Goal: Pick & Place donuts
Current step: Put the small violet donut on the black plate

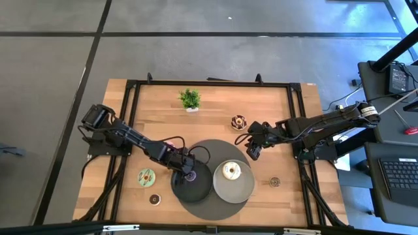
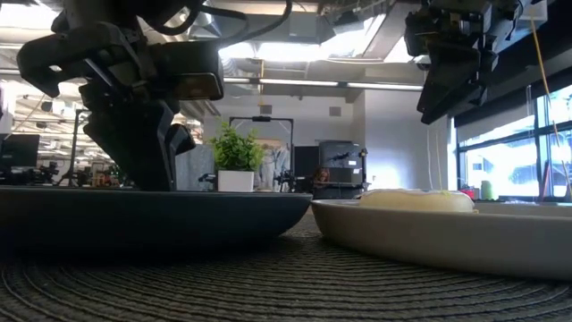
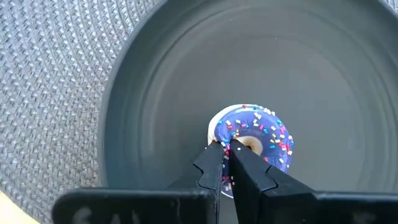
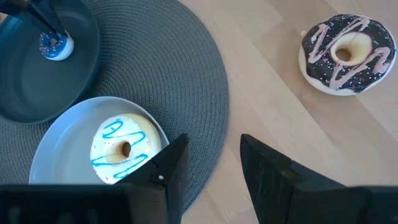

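Note:
My left gripper [image 3: 227,150] is shut on a tiny purple sprinkled donut [image 3: 261,134] inside the dark grey plate [image 3: 155,74], low over that plate [image 1: 196,190] in the high view. My right gripper [image 4: 214,155] hangs open above the mat's far right edge [image 1: 252,151], touching nothing. A white donut with blue icing [image 4: 121,149] lies on the light grey plate [image 1: 241,189]. The chocolate donut [image 1: 239,122] and the green donut [image 1: 145,176] lie on the wood. Two tiny brown donuts [image 1: 155,199] [image 1: 275,182] lie near the front edge. My left gripper pinches the purple donut's ring on the side nearest the fingers [image 3: 222,134]. One fingertip [image 3: 214,155] is at the outer edge and the other [image 3: 241,158] toward the hole. The fingers come from above, slanting down. The donut lies flat on the dark plate's floor.
Both plates sit on a round grey woven mat [image 1: 209,147]. A small green potted plant [image 1: 190,99] stands near the table's far edge. A black frame [image 1: 209,83] borders the tabletop. Bare wood lies between the mat and the chocolate donut.

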